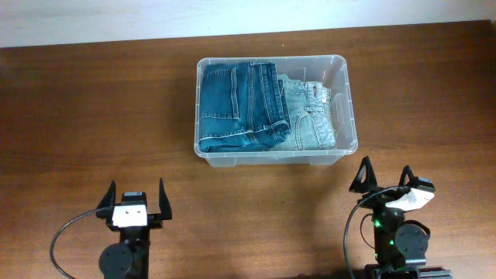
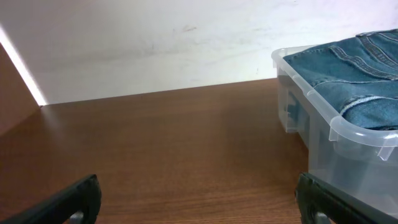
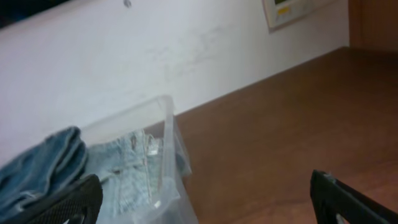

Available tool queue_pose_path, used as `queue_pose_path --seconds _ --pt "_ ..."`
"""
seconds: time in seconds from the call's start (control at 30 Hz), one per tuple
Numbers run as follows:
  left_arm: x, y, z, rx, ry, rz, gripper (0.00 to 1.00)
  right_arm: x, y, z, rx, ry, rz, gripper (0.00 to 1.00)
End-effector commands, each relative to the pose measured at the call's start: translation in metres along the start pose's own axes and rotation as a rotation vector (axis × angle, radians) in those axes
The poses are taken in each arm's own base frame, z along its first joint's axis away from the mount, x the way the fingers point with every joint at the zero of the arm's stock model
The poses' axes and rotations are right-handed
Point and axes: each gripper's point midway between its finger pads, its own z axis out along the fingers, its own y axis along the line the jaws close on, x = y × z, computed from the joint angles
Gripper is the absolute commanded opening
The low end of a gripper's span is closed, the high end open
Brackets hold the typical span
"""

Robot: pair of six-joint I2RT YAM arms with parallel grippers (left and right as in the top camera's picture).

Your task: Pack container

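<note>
The clear plastic container (image 1: 346,93) stands at the back middle of the wooden table. It holds folded dark blue jeans (image 1: 236,105) on the left and lighter blue jeans (image 1: 308,116) on the right. The container also shows at the right of the left wrist view (image 2: 364,134) and at the lower left of the right wrist view (image 3: 166,143). My left gripper (image 1: 136,194) is open and empty near the front left. My right gripper (image 1: 384,177) is open and empty at the front right, just short of the container's front right corner.
A white wall (image 2: 155,43) runs along the table's far edge. Bare wood (image 1: 93,101) lies left of the container, and more (image 1: 426,93) lies to its right. A cable (image 1: 66,232) loops beside the left arm's base.
</note>
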Motion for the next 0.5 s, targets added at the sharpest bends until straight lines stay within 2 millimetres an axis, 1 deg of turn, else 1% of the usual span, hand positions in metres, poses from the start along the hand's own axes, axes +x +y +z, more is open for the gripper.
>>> queue_pose_path --seconds 0.0,0.13,0.2,0.47 --pt "0.0009 0.0 -0.0001 -0.003 0.0 0.016 0.99 0.0128 0.0049 -0.0006 -0.037 0.047 -0.091 0.98" --pt "0.0009 0.0 -0.0001 -0.003 0.0 0.016 0.99 0.0134 0.0064 -0.0007 -0.046 0.049 -0.111 0.98" --pt "0.0009 0.0 -0.0001 -0.003 0.0 0.016 0.99 0.0153 0.011 -0.0011 -0.074 0.058 -0.111 0.99" --pt "0.0009 0.0001 -0.0001 -0.003 0.0 0.016 0.99 0.0153 0.011 -0.0011 -0.074 0.058 -0.111 0.99"
